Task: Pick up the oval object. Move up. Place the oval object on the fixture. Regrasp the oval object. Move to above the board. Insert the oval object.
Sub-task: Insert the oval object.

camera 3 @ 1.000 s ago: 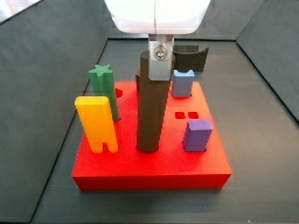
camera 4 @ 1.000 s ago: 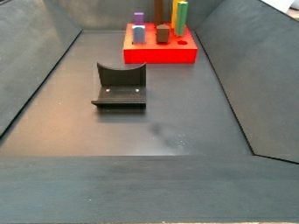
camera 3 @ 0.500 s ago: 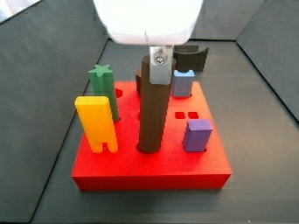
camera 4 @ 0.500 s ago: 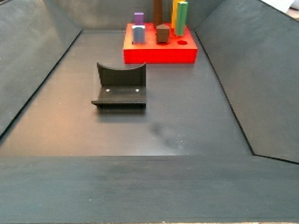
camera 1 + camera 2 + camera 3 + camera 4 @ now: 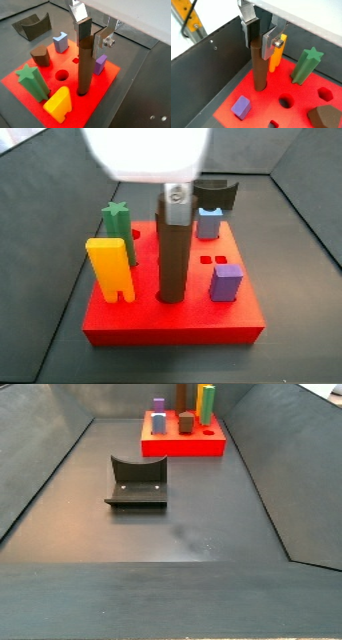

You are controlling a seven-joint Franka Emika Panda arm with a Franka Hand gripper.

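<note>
The gripper [image 5: 92, 31] is hanging right above the board [image 5: 93, 94], and its two silver fingers [image 5: 81, 22] are pressing the top of the oval object [image 5: 83, 60] from both sides. The jaws are closed on that rod. The oval object is standing straight up, and its bottom end is sitting in a hole in the board. In a side view the rod [image 5: 173, 253] is rising from the middle of the front row of the red board [image 5: 174, 321], and the gripper [image 5: 175, 196] is sitting at its top, at 12 o'clock.

Other pieces are standing around the rod in that side view. A yellow peg [image 5: 108, 268] is at 9 o'clock, a green star peg [image 5: 116, 223] is at 10 o'clock, a purple block [image 5: 226, 282] is at 4 o'clock, and a light blue piece [image 5: 210, 222] is at 1 o'clock. A short brown peg [image 5: 40, 55] is showing in a wrist view, near the green star [image 5: 31, 80].

The fixture [image 5: 138, 482] is sitting on the grey floor [image 5: 160, 534], well apart from the board [image 5: 183, 444]. In the side view behind the board it is at 12 o'clock [image 5: 218, 194]. Nothing is resting on it.
</note>
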